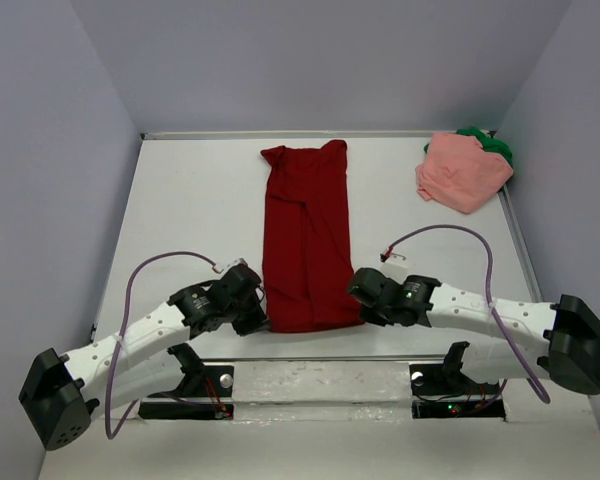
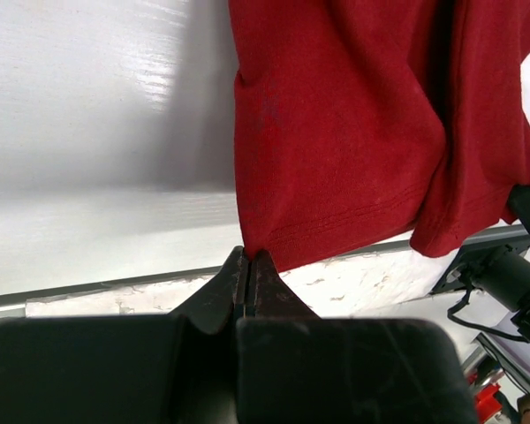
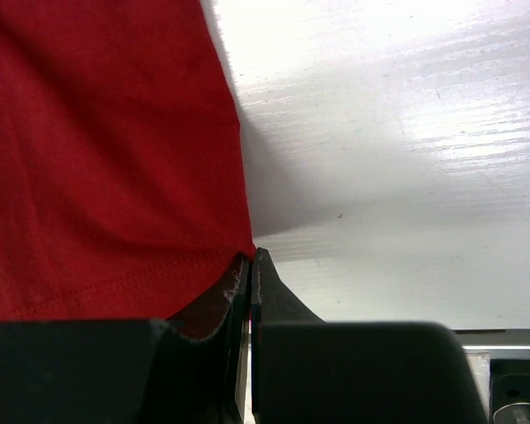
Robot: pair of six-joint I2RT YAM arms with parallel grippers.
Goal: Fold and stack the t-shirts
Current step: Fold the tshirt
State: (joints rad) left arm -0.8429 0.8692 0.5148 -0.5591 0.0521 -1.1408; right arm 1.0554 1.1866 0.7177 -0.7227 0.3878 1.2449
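the dark red t-shirt (image 2: 353,132) is soft, matt knit cloth with a fine weave and a stitched hem. the salmon pink t-shirt (image 1: 463,172) and green t-shirt (image 1: 500,152) look like similar matt, crumpled cloth. the table (image 3: 406,132) is white and smooth, with faint streaky grain and a slight sheen. the left gripper (image 2: 249,258) and right gripper (image 3: 251,258) are matt black plastic, lightly scuffed. the right arm (image 1: 485,308) has a smooth white plastic shell.

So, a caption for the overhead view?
Left fingers and right fingers pinch the near corners of the dark red t-shirt.
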